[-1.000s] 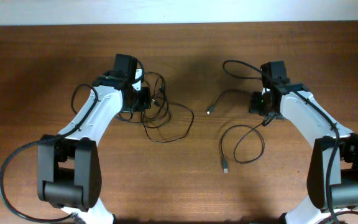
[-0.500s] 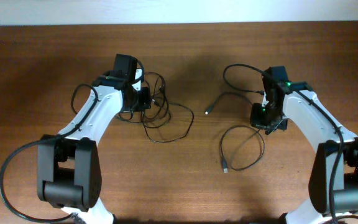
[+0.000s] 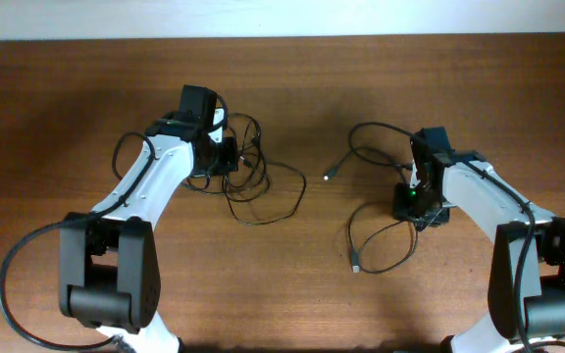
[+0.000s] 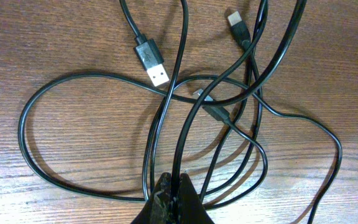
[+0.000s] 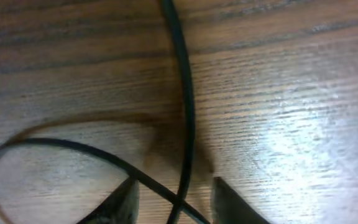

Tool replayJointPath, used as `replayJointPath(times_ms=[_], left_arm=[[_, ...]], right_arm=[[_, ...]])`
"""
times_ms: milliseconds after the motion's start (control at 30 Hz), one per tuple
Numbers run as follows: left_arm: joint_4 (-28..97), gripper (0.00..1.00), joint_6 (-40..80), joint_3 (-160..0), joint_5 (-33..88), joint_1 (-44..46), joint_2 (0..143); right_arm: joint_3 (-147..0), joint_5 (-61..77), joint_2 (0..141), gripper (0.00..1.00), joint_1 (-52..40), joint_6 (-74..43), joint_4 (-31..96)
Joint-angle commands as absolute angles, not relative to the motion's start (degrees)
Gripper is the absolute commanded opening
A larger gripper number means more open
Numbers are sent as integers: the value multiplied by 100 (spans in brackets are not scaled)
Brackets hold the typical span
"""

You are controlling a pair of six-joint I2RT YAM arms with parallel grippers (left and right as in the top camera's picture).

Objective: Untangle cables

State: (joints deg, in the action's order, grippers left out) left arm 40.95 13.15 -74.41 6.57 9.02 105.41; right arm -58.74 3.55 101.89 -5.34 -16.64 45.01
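Wooden bench (image 3: pixel 292 294) holds the cables (image 4: pixel 149 57) in two clusters. Left end effector (image 4: pixel 176 196) pinches the tangled cluster, apparently anchoring it. Right end effector (image 5: pixel 174 194) gapes astride a separate loop (image 5: pixel 184 93).

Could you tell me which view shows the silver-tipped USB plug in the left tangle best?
The left wrist view: the USB plug lies close and sharp on the table among crossing cables. Overhead, that tangle is too small to pick the plug out. The right wrist view shows only another cable, no plug.
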Motion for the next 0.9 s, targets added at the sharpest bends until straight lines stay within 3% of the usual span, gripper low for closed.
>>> replayJointPath(times_ms=[0,133,267,433,567,733,867], left_arm=[[4101,0,1389,-7417,617,888,10414],[4099,0,1391,-7417,617,888,10414],[4097,0,1391,-7417,617,888,10414],[4097,0,1391,-7417,617,888,10414],[4095,0,1391,-7417,617,888,10414],[4097,0,1391,-7417,617,888,10414],[4097,0,1391,-7417,617,888,10414]], right_arm=[[-5808,388,10151,4,-517,-1673,4495],[-6952,388,10068,4,-517,-1337,5548],[-9153,-344,10055,4,-517,-1072,6866],[-10923,-1905,10055,4,-410,-1098,6938],[-11043,-2915,10075,4,-156,-1247,6938],[-10965,-2506,10195,4,628,-2027,7006],[-10827,64,10473,4,1584,-1900,7076]])
